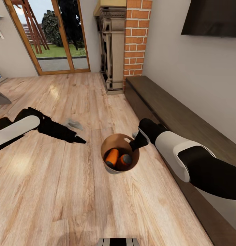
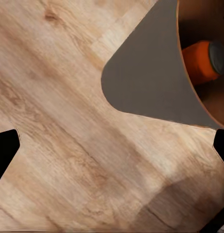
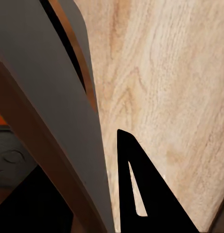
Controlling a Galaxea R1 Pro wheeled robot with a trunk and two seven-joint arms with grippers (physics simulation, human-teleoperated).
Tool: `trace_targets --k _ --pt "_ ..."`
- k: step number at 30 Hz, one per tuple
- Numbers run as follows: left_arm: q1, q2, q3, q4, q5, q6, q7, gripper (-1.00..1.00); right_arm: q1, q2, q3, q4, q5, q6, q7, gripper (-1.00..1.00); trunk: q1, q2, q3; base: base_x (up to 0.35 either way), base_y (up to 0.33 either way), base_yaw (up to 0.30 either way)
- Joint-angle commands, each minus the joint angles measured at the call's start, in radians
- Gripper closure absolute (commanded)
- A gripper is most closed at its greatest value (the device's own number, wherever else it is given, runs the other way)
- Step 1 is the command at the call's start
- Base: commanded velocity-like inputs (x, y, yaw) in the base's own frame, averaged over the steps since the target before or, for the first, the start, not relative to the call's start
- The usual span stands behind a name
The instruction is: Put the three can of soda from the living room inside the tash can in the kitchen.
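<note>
Inside the tash can (image 1: 110, 168) two orange soda cans (image 1: 112, 157) are leaning, grey tops downward. The right gripper (image 1: 135, 142) is clenching its rim above the plank floor (image 1: 63, 191); the left gripper (image 1: 80, 140) is hanging released beside it.

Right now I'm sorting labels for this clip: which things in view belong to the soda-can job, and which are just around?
Part of the job:
- trash can, held at its rim by the right gripper
- two orange soda cans inside it

Just around:
- left gripper, empty
- long dark cabinet
- brick column
- glass door
- wall screen
</note>
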Motion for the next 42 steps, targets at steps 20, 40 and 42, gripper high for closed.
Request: trace_targets --k 20,40,42 --pt "0.255 0.191 0.073 0.035 -0.033 -0.239 0.198 -1.0 0.0 0.0 -0.013 0.027 -0.012 0.002 0.0 1.0 0.0 0.0 0.0 0.0 0.0 0.0" --pt "0.311 0.188 0.073 0.133 -0.033 -0.326 0.214 -1.0 0.032 0.0 -0.008 0.054 -0.011 0.002 -0.086 1.0 0.0 0.0 0.0 -0.133 0.118 0.077" --pt "0.312 0.188 0.073 0.134 -0.032 -0.326 0.215 -1.0 0.035 0.0 -0.01 0.055 -0.012 0.002 -0.106 1.0 0.0 0.0 0.0 -0.233 0.199 0.248"
